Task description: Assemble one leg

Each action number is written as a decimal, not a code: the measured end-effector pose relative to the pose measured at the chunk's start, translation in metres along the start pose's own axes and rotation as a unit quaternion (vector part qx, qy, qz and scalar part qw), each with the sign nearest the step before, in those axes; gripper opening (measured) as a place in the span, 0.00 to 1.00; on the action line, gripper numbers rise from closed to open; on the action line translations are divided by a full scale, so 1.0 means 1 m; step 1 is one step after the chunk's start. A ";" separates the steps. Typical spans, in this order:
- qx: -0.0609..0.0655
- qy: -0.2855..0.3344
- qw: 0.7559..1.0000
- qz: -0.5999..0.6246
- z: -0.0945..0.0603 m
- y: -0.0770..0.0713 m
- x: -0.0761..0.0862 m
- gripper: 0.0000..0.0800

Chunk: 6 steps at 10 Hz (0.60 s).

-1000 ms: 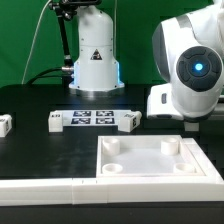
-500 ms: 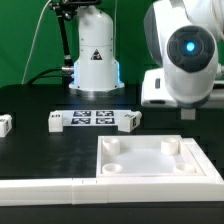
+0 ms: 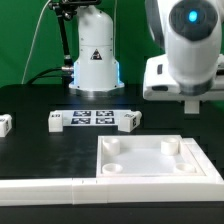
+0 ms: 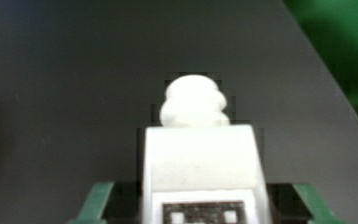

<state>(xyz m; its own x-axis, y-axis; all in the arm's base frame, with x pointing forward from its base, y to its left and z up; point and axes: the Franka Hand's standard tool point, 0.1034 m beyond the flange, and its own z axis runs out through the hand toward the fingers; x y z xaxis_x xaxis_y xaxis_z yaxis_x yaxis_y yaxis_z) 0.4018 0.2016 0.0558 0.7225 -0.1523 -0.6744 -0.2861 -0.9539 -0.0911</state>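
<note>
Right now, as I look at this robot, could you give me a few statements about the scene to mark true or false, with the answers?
1. The fingers grip a small white leg. True.
2. The large white panel stands upright. False: it lies flat on the table.
3. The marker board lies on the table, apart from the panel. True.
4. The backdrop is red. False: it is green.
</note>
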 end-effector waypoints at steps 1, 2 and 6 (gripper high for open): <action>-0.001 0.027 1.000 -0.005 0.001 0.003 -0.003 0.36; -0.001 0.068 0.997 -0.033 -0.004 0.012 0.007 0.36; 0.003 0.206 0.977 -0.051 -0.029 0.039 0.015 0.36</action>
<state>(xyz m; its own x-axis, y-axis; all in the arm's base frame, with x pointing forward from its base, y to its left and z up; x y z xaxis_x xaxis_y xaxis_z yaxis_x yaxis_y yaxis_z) 0.4199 0.1540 0.0636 0.9391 -0.1492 -0.3095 -0.2024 -0.9682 -0.1473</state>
